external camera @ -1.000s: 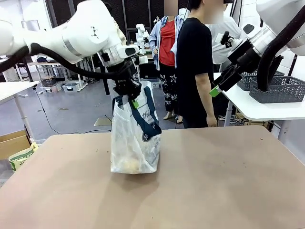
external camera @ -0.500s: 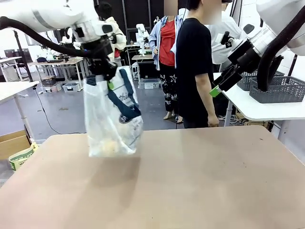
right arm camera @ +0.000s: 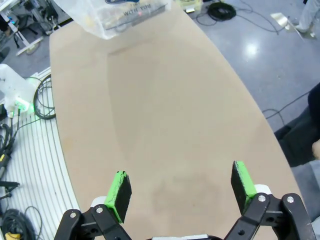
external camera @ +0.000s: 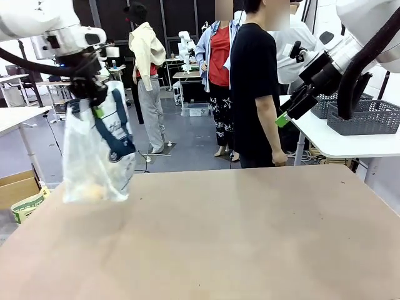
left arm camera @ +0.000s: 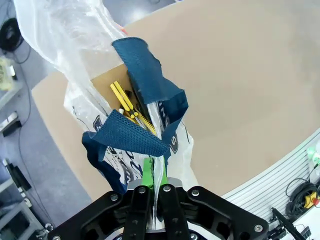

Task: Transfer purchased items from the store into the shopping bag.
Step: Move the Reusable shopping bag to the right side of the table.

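The shopping bag (external camera: 97,156), translucent plastic with navy strap handles, hangs in the air over the table's left edge. My left gripper (external camera: 92,105) is shut on its gathered top. In the left wrist view the green fingertips (left arm camera: 148,170) pinch the plastic just beside a navy handle (left arm camera: 131,140). Inside the bag lie purchased items: a flat tan packet (left arm camera: 107,84) and yellow pieces (left arm camera: 125,102). My right gripper (external camera: 284,117) hangs high at the right, open with nothing in it. Its green pads (right arm camera: 120,191) stand wide apart over the bare table (right arm camera: 160,125). The bag (right arm camera: 116,15) is far ahead of it.
A person in a black shirt (external camera: 253,81) stands at the table's far edge, close to my right gripper. A dark grey lattice basket (external camera: 365,117) sits on a white side table at the right. A cardboard box (external camera: 17,187) is on the floor at the left.
My left arm has lifted the bag off the table's middle and carried it to the left, still gripped at the top. The right arm has not moved.
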`<state>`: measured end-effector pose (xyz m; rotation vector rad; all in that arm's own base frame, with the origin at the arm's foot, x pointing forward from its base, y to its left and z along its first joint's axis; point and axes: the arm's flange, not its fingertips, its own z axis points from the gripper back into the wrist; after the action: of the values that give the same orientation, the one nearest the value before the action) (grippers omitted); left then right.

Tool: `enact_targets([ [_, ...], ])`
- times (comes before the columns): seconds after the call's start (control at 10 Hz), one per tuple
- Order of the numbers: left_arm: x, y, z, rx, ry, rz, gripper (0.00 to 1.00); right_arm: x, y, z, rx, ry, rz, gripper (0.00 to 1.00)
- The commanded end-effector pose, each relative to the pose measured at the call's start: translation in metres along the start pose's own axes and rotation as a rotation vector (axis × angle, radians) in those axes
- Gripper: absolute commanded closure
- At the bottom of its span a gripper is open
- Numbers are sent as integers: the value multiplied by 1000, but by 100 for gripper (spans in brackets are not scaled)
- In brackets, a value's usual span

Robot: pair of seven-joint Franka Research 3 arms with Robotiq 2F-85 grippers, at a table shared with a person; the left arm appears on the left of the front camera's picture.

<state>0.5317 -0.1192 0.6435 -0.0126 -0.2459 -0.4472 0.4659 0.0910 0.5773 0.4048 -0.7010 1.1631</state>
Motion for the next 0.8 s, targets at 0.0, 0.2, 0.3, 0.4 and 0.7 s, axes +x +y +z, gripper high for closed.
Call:
enact_targets([
  [0.0,-35,14,-2,52,-28,-14,100,0,0,-2,-9,-11,10,0],
  [0.2,-57,35,-7,48,-1,17,100,0,0,-2,-9,-11,10,0],
  [0.3,-66,43,-10,46,20,36,100,0,0,-2,-9,-11,10,0],
  [0.4,-71,51,-13,39,36,54,100,0,0,-2,-9,-11,10,0],
  [0.7,-68,50,-25,15,67,66,100,0,0,-2,-9,-11,10,0],
])
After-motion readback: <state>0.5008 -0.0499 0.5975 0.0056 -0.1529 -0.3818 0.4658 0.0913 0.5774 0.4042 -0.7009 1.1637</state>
